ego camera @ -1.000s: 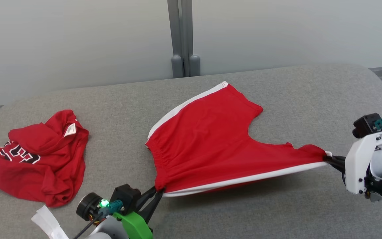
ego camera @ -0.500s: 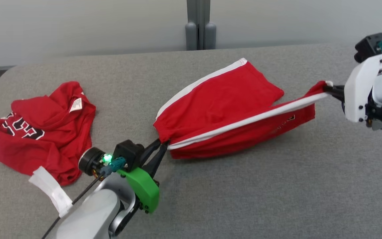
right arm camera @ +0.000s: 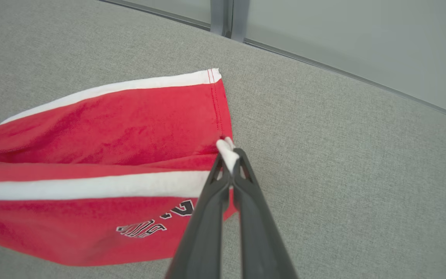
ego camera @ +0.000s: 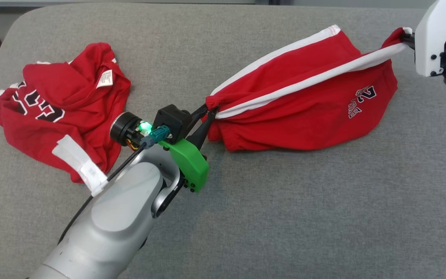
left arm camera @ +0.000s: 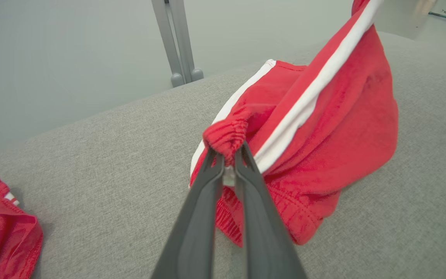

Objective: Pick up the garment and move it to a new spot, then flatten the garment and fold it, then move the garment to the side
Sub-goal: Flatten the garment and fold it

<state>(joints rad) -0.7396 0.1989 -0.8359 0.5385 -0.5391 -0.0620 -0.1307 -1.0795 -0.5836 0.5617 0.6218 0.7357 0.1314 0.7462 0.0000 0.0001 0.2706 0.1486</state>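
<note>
The garment (ego camera: 304, 112) is a pair of red shorts with white side stripes and a dark print, stretched between both grippers and folded lengthwise over the grey table (ego camera: 285, 213). My left gripper (ego camera: 209, 111) is shut on the bunched waistband corner (left arm camera: 225, 135). At the upper right, my right gripper (ego camera: 408, 35) is shut on the white-striped hem corner (right arm camera: 226, 149). The lifted near half of the shorts (right arm camera: 91, 201) hangs down from the taut stripe, its lower edge resting on the table. The far leg (right arm camera: 130, 112) lies flat.
A crumpled red jersey (ego camera: 60, 108) with dark lettering and a white tag lies at the table's left end. White tape (ego camera: 79, 164) wraps the cable on my left arm. A grey post (left arm camera: 176, 42) stands behind the table's far edge.
Both grippers have lifted the near edge of the shorts and carried it toward the far side, folding the garment so the printed face shows. The head camera has tilted down.
</note>
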